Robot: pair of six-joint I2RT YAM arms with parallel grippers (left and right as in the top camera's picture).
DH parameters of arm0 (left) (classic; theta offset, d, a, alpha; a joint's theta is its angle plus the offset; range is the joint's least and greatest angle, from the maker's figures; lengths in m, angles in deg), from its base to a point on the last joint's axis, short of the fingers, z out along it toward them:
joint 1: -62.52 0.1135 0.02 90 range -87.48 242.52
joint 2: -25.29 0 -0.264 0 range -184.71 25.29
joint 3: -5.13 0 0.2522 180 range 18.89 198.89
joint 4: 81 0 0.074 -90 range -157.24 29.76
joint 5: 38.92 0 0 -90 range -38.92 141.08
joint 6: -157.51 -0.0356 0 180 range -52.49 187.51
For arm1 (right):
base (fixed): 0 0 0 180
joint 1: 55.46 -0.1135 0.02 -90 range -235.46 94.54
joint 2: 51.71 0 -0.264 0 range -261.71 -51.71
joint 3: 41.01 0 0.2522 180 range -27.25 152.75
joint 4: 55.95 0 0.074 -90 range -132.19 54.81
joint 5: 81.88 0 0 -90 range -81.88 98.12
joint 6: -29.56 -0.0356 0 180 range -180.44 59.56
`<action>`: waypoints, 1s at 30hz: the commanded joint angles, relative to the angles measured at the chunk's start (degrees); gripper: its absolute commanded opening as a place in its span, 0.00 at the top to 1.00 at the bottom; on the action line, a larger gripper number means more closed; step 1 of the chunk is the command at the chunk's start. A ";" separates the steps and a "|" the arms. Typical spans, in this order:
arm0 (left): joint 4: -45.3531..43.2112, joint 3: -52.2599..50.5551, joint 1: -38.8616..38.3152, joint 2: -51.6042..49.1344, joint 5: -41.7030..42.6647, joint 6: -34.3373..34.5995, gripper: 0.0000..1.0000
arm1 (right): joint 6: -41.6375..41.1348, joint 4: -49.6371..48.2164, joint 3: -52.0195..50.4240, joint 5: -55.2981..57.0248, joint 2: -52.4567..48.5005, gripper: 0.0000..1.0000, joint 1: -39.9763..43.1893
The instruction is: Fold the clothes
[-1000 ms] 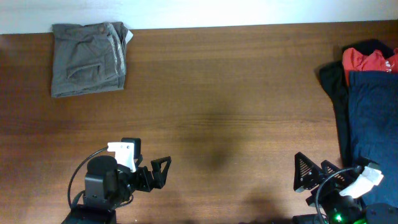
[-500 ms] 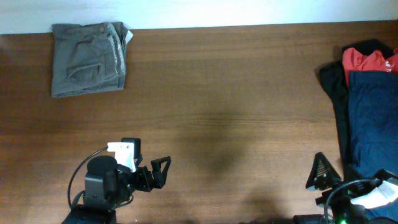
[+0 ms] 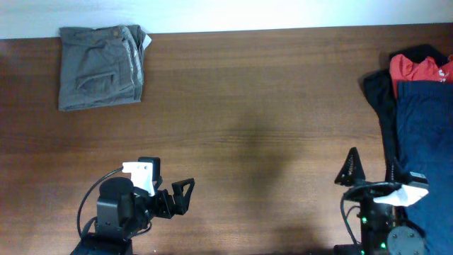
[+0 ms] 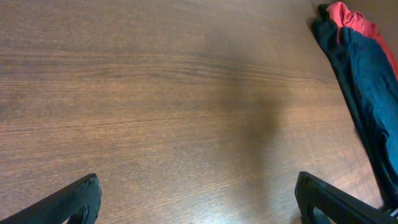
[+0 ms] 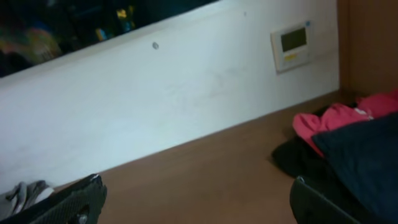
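Observation:
The clothes (image 3: 101,67), a grey-olive garment, lie folded in a compact rectangle at the table's far left corner, with a white label showing at the top right edge. A grey edge of the clothes (image 5: 23,193) shows at the lower left of the right wrist view. My left gripper (image 3: 168,181) is at the front left, far from them, and stands open over bare wood (image 4: 196,186). At the front right, my right gripper (image 3: 369,170) points toward the far edge. It is wide open with nothing between its fingers (image 5: 196,185).
A pile at the right edge holds a navy blue garment (image 3: 425,134), a red garment (image 3: 417,67) and a black one (image 3: 379,88). The pile also shows as navy blue cloth (image 4: 367,68) in the left wrist view. A white wall with a small panel (image 5: 292,42) backs the table.
The right arm swung its gripper from the front right corner to point at the far edge, lifting its view toward the wall. The left arm and the clothes have not moved.

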 commanded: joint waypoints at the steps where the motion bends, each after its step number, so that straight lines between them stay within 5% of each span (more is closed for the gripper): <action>1: -0.11 -0.37 -0.31 -0.02 -0.42 0.55 0.01 | 5.46 -6.78 -5.95 -3.89 0.61 0.01 -0.11; 30: -0.11 -0.37 -0.31 -0.02 -0.42 0.55 0.01 | 17.44 -13.14 -19.98 -13.68 0.61 0.01 -1.49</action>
